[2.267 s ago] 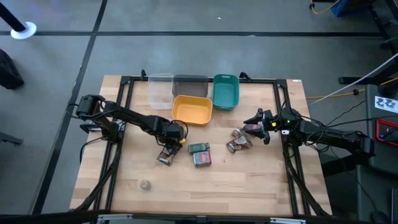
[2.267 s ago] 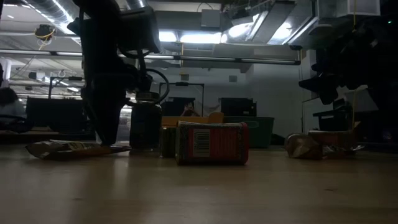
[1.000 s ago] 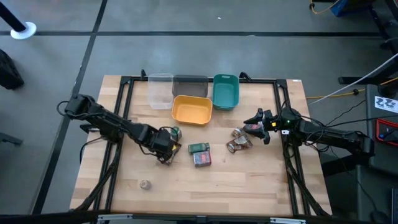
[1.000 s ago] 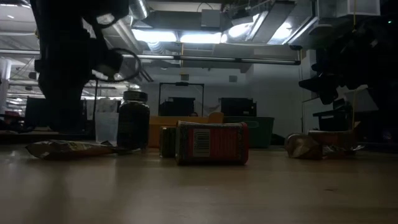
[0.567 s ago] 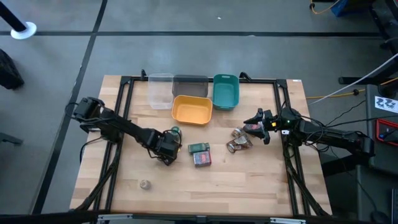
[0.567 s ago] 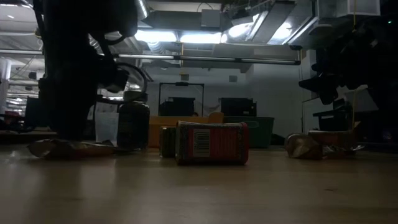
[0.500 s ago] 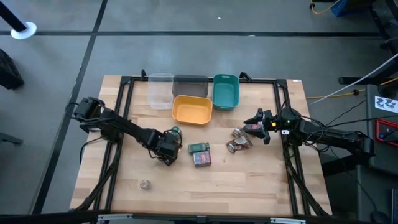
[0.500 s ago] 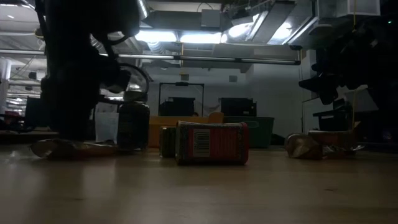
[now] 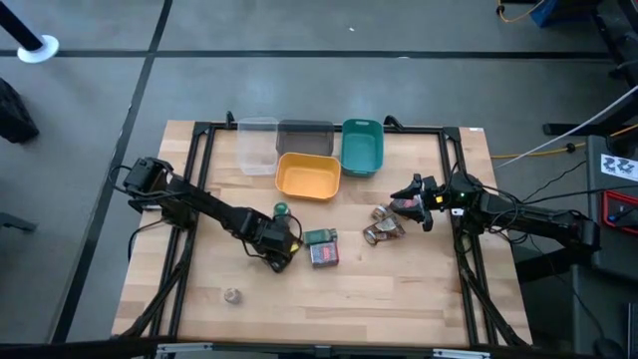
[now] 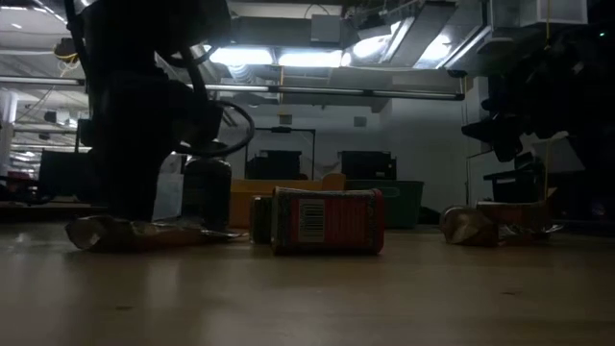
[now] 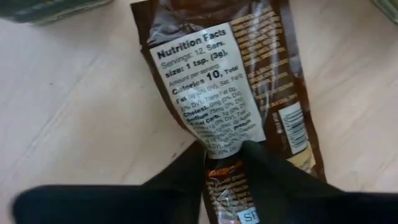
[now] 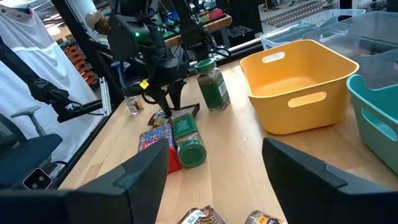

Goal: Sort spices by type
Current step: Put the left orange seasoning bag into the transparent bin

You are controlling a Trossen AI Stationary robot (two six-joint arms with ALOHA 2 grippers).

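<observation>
Brown packet (image 11: 242,106) (label up) pinched between left gripper (image 11: 225,163) fingers; right gripper (image 12: 211,180) partly open.

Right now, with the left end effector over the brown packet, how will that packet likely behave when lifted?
The brown packet looks flat and crinkly, so it will probably flop from wherever the left end effector pinches it. Its glossy film may be slippery. Lying thin on the table, it seems light and unlikely to roll.

Wooden table (image 9: 399,289) — jars (image 9: 281,210), boxes (image 9: 324,255), packets (image 9: 384,231), perhaps tin (image 9: 232,295).
</observation>
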